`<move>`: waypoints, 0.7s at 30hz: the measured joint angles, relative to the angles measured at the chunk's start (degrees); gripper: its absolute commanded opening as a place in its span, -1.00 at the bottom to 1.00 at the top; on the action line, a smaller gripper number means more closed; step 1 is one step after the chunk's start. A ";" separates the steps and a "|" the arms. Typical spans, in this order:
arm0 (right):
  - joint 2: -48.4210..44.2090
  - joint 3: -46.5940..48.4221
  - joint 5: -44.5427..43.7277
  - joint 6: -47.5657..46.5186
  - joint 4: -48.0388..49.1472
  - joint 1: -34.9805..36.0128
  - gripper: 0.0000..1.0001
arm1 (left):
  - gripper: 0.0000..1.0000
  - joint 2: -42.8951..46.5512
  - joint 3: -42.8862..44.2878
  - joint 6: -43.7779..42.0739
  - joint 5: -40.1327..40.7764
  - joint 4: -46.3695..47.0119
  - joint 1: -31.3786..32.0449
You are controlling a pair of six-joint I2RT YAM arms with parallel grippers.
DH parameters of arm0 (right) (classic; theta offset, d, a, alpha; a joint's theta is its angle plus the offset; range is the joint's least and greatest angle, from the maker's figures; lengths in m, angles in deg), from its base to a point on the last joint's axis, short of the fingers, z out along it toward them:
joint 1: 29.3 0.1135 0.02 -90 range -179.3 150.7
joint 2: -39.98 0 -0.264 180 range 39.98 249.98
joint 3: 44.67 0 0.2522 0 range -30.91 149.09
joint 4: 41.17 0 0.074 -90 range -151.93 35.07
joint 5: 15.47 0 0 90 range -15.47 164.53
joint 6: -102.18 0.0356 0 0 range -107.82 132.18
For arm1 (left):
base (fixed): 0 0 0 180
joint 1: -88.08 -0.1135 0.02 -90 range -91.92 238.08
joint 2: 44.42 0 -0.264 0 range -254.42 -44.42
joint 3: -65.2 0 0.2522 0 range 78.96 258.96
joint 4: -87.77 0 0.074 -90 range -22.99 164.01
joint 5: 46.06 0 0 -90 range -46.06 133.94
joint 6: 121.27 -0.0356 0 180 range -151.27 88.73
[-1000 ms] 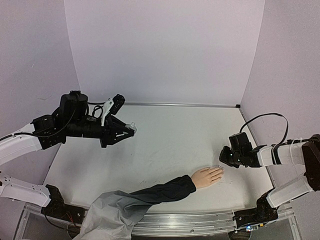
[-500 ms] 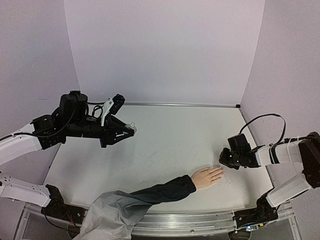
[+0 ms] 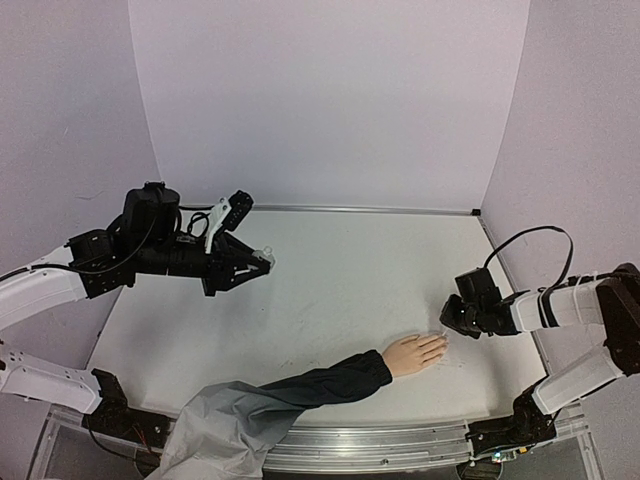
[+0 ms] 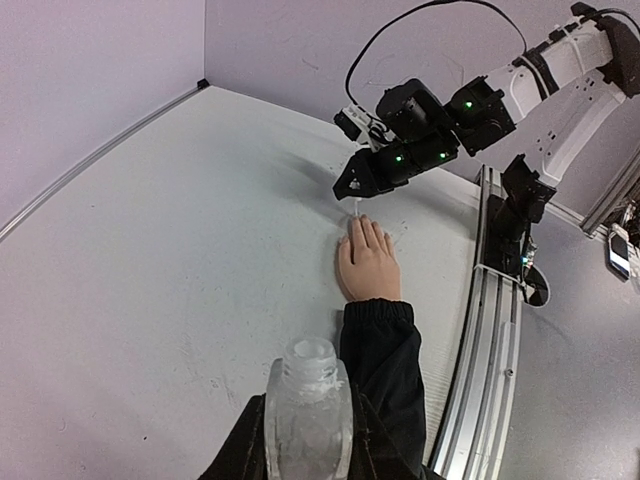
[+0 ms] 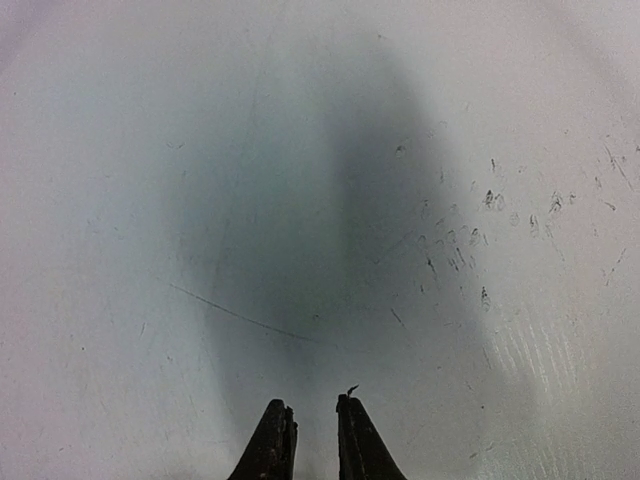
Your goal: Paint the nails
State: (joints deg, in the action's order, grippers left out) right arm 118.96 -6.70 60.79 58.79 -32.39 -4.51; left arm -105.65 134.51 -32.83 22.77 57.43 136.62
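The pale mannequin hand point(image 3: 413, 352) point(image 4: 367, 262) lies flat near the table's front edge, in a dark navy sleeve point(image 3: 320, 385). Its nails point(image 4: 362, 222) are skin-toned and barely show. My right gripper point(image 3: 445, 320) point(image 4: 352, 188) hovers just beyond the fingertips, shut on a thin whitish brush point(image 4: 355, 206) that points down at them. In the right wrist view the right gripper point(image 5: 310, 410) shows a narrow gap over bare table, and the hand is out of view. My left gripper point(image 3: 265, 260) point(image 4: 308, 430) is raised at the left, shut on a small clear bottle point(image 4: 308, 405) with an open neck.
A grey cloth point(image 3: 225, 425) trails from the sleeve over the front edge. A metal rail point(image 3: 400, 440) point(image 4: 490, 340) runs along the near side. Lilac walls close the back and both sides. The right arm's black cable point(image 3: 530, 240) loops above it.
The right gripper has shifted very slightly near the fingertips. The left gripper with the bottle has edged a little to the right.
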 measured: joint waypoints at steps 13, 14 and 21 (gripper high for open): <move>-3.15 -0.61 -0.28 0.31 -0.04 0.00 -1.00 | -1.00 -0.35 0.00 -0.15 0.42 0.00 0.00; -3.54 -0.61 0.20 0.04 0.02 0.00 -1.00 | -1.00 -0.28 0.00 -0.13 0.42 0.00 0.00; -3.72 -1.49 2.80 -0.74 -0.09 0.00 -1.00 | -1.00 0.66 0.00 0.04 0.39 0.00 0.00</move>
State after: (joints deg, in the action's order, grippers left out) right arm 115.25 -8.19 63.59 58.05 -32.47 -4.51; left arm -104.99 134.51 -32.79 23.16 57.43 136.62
